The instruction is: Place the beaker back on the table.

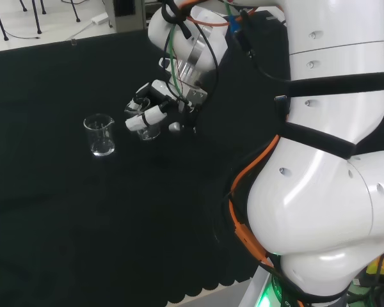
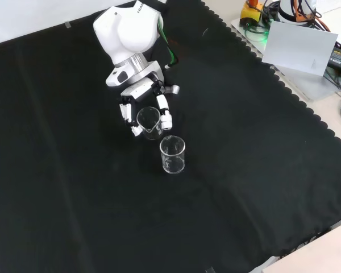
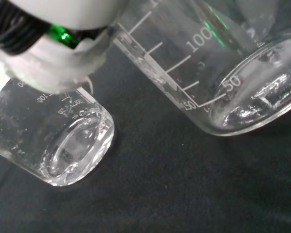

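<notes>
The black and white hand [image 2: 145, 99] has its fingers curled around a small clear glass beaker [image 2: 149, 123], with white fingertips on either side of the glass wall in the front view. In the head view the same hand [image 1: 155, 109] wraps that beaker [image 1: 148, 130] from above and from the right, and the glass shows just below the fingers. Whether the held beaker's base rests on the black cloth [image 2: 74, 199] or hangs a little above it cannot be told from these views. It looks tilted in the front view, its open mouth turned up towards the camera, and nothing can be seen inside it.

Just beside it, nearer the camera in the front view, stands a second clear glass beaker with a pouring lip [image 2: 173, 154]. It is upright on the cloth and apart from the hand, though close to the held one. In the head view this second beaker [image 1: 100, 135] stands to the left of the hand, with a clear gap of cloth between the two vessels. It too appears empty.

The wrist view looks past a blurred white part of the hand [image 3: 63, 53] at both glasses: one beaker with white graduation marks [image 3: 218, 73] and the rounded base of another [image 3: 63, 150], both clear, with dark cloth [image 3: 160, 194] beneath them.
</notes>
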Available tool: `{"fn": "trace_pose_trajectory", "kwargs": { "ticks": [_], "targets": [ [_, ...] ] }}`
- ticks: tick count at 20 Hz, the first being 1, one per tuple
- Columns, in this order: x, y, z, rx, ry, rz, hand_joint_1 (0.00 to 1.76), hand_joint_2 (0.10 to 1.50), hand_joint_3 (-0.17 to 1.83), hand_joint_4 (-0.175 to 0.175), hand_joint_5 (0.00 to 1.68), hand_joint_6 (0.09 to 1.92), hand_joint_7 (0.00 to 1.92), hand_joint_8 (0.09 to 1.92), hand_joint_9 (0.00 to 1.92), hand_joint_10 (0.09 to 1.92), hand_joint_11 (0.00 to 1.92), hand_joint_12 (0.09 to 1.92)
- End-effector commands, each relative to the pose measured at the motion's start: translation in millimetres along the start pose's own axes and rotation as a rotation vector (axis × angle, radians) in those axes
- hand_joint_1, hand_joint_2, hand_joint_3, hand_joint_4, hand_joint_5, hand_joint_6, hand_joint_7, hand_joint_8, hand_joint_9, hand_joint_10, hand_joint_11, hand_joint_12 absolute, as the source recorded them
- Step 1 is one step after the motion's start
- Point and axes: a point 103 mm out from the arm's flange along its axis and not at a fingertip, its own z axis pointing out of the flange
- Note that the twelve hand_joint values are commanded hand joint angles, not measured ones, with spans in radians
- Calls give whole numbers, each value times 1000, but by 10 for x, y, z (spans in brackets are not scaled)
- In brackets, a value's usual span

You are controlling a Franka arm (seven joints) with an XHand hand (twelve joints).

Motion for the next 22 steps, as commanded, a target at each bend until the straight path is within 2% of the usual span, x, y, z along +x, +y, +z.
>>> {"fn": "trace_pose_trajectory", "kwargs": {
  "ticks": [1, 5, 7, 8, 11, 15, 18, 22],
  "targets": [
    [-50, -23, 2, 27, 5, 7, 1080, 958, 136, 175, 1173, 698, 1486, 87, 1530, 87, 1098, 926],
    [-55, -47, -2, 33, 4, 9, 1054, 1029, 52, 175, 1091, 821, 1330, 87, 1317, 87, 717, 1129],
    [-60, -55, -12, 42, 0, 8, 992, 989, 9, 93, 982, 754, 1243, 87, 1196, 87, 510, 1221],
    [-60, -60, -14, 47, -8, 6, 975, 970, -7, 67, 942, 726, 1201, 87, 1144, 87, 415, 1252],
    [-69, -87, -11, 49, -14, 13, 966, 944, -88, 27, 747, 730, 985, 87, 938, 87, 98, 1313],
    [-54, -98, -16, 72, -52, 29, 960, 939, -170, 0, 515, 641, 820, 87, 779, 87, 4, 1178],
    [-25, -96, -28, 88, -88, 41, 953, 927, -175, -5, 480, 544, 784, 87, 746, 87, 0, 1120],
    [34, -101, -50, 91, -145, 33, 948, 919, -175, -6, 476, 480, 756, 87, 728, 87, 0, 1087]
  ]
}}
